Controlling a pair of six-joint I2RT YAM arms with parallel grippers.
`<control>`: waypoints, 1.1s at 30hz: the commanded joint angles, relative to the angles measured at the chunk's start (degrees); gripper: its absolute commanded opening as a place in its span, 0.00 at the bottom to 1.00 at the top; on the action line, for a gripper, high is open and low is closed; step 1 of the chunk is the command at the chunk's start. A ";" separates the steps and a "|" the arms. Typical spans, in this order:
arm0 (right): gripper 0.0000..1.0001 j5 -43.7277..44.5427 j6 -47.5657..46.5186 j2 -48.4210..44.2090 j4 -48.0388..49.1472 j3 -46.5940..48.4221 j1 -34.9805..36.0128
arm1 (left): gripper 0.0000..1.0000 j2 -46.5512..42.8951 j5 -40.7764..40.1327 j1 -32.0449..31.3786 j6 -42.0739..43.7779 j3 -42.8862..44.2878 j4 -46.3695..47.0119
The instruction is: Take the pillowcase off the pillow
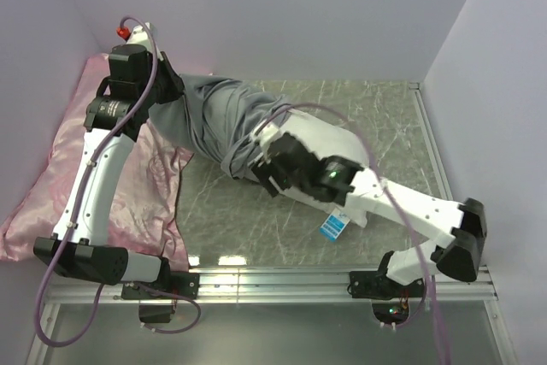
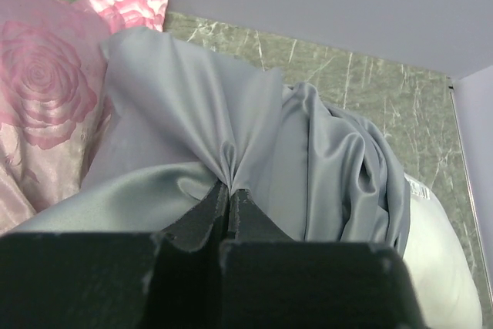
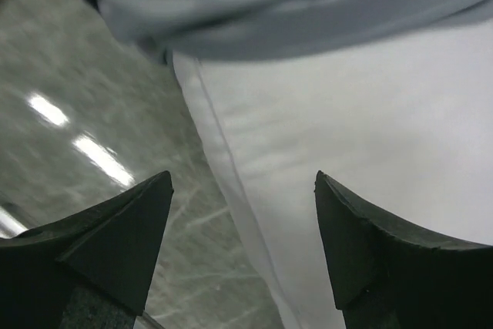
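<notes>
The grey-blue pillowcase (image 1: 214, 117) lies bunched across the table's middle, stretched from the far left toward the centre. My left gripper (image 1: 167, 83) is shut on a pinched fold of it (image 2: 231, 167), the fabric fanning out from the closed jaws (image 2: 229, 190). The white pillow (image 1: 329, 138) sticks out of the case at the right, with its small blue tag (image 1: 333, 226) on the table. My right gripper (image 1: 272, 164) is open over the pillow's piped edge (image 3: 231, 190), one fingertip (image 3: 158, 190) above the table and the other above the white pillow (image 3: 370, 136). The pillowcase hem (image 3: 293, 13) lies just beyond.
A pink rose-patterned satin pillow (image 1: 51, 185) lies along the left wall, under the left arm; it also shows in the left wrist view (image 2: 38, 82). The table is green marbled (image 1: 393, 126), walled at the back and both sides. A metal rail (image 1: 282, 279) runs along the near edge.
</notes>
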 commanded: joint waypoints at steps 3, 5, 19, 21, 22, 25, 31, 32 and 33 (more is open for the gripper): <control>0.84 24.53 -1.89 4.64 10.17 -4.99 7.60 | 0.01 -1.40 -0.56 -0.55 1.22 5.13 4.66; 0.85 30.13 -2.07 6.94 11.58 -4.90 8.84 | 0.00 -1.49 -0.56 -0.63 1.30 5.48 4.40; 0.00 40.79 -6.12 7.84 15.64 -5.43 1.38 | 0.00 0.71 -3.71 -0.20 3.15 16.11 0.80; 0.00 41.66 -2.44 4.08 12.66 -4.38 -2.47 | 0.00 0.97 -2.76 2.95 2.80 16.12 1.23; 0.00 42.10 -1.20 2.57 9.33 -3.76 -3.89 | 0.00 0.97 -1.53 5.06 2.19 15.33 1.76; 0.00 42.55 4.69 -3.76 4.58 -1.65 -11.07 | 0.00 1.15 4.27 13.76 -0.36 13.05 3.86; 0.00 39.65 8.39 -10.36 -0.35 5.45 -23.04 | 0.00 0.09 10.24 23.09 -5.02 6.64 8.70; 0.00 39.82 8.74 -10.10 -1.15 6.43 -23.67 | 0.00 0.01 10.52 23.88 -5.72 6.10 9.05; 0.00 39.91 8.83 -9.84 -2.46 7.31 -24.29 | 0.00 0.00 10.69 24.24 -5.99 5.23 9.23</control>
